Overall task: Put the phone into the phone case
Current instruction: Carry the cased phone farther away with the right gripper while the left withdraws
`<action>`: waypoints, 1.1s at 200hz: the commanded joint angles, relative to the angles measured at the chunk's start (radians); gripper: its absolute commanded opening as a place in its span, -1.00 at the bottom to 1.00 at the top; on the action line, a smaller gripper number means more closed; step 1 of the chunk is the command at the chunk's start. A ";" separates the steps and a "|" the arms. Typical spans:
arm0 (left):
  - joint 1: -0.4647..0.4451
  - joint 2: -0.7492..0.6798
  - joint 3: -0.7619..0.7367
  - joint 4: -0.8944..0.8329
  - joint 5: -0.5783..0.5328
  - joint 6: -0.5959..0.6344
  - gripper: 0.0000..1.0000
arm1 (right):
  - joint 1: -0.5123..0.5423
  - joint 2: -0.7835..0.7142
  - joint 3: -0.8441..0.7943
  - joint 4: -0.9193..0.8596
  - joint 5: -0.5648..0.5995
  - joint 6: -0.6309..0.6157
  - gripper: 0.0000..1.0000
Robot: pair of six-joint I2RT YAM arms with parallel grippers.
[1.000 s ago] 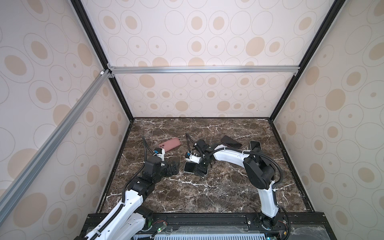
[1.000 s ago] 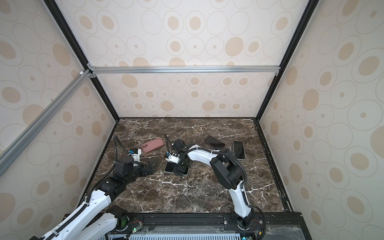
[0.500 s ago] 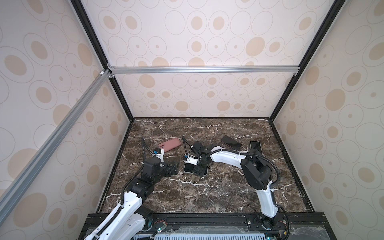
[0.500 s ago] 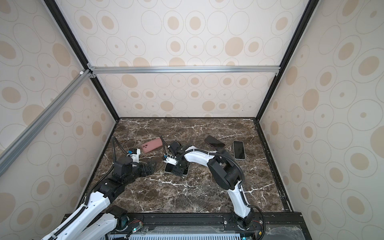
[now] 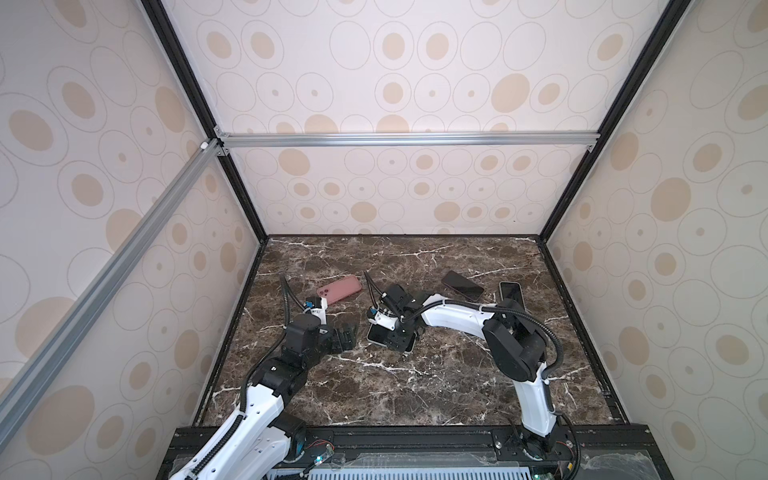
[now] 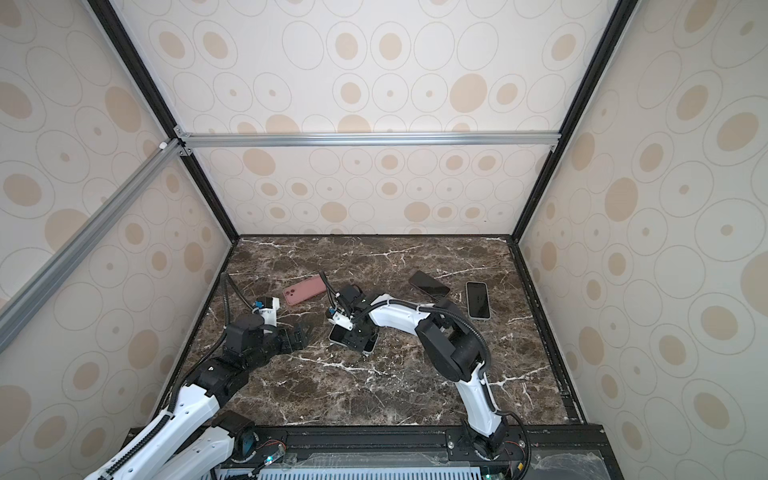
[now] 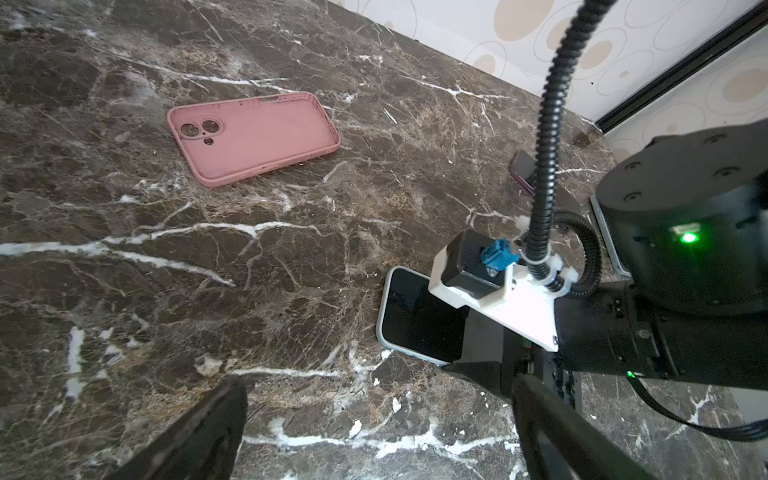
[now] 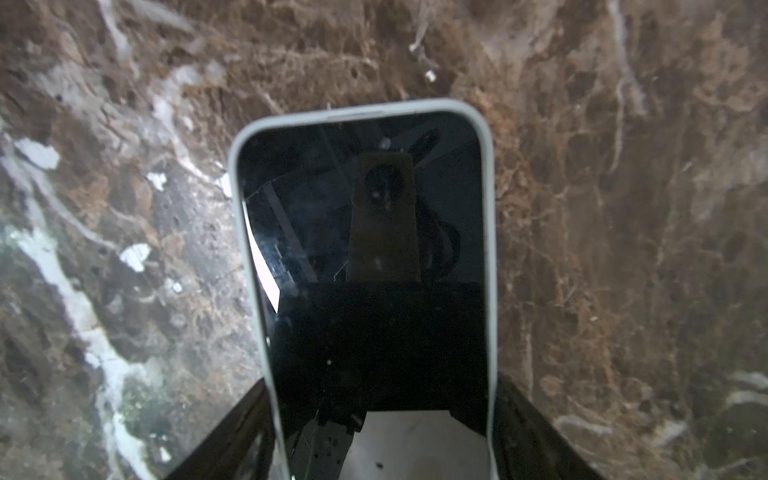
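Observation:
The phone point(image 8: 361, 232), with a dark screen and a pale rim, lies flat on the marble top, screen up. My right gripper point(image 8: 382, 415) straddles it, a finger pressed against each long edge. In both top views the right gripper point(image 5: 397, 338) point(image 6: 357, 338) covers most of the phone point(image 5: 376, 332) point(image 6: 337, 333). The pink phone case point(image 5: 338, 287) point(image 6: 304, 290) point(image 7: 253, 137) lies hollow side up, farther back and to the left. My left gripper point(image 5: 347, 336) point(image 7: 380, 399) hovers open and empty just left of the phone point(image 7: 415, 316).
A dark phone point(image 5: 462, 286) point(image 6: 429, 283) and a white-rimmed phone point(image 5: 512, 294) point(image 6: 478, 300) lie at the back right. The right arm's cable loops above its wrist. Patterned walls enclose the marble top point(image 5: 415, 386) on three sides.
My right gripper has stayed over the phone, and its jaws have narrowed onto the phone's edges. The left arm has barely moved.

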 commanded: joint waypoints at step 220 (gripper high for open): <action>0.005 -0.001 -0.008 0.054 -0.047 0.003 1.00 | -0.505 -0.412 -0.171 -0.065 0.091 0.280 -0.78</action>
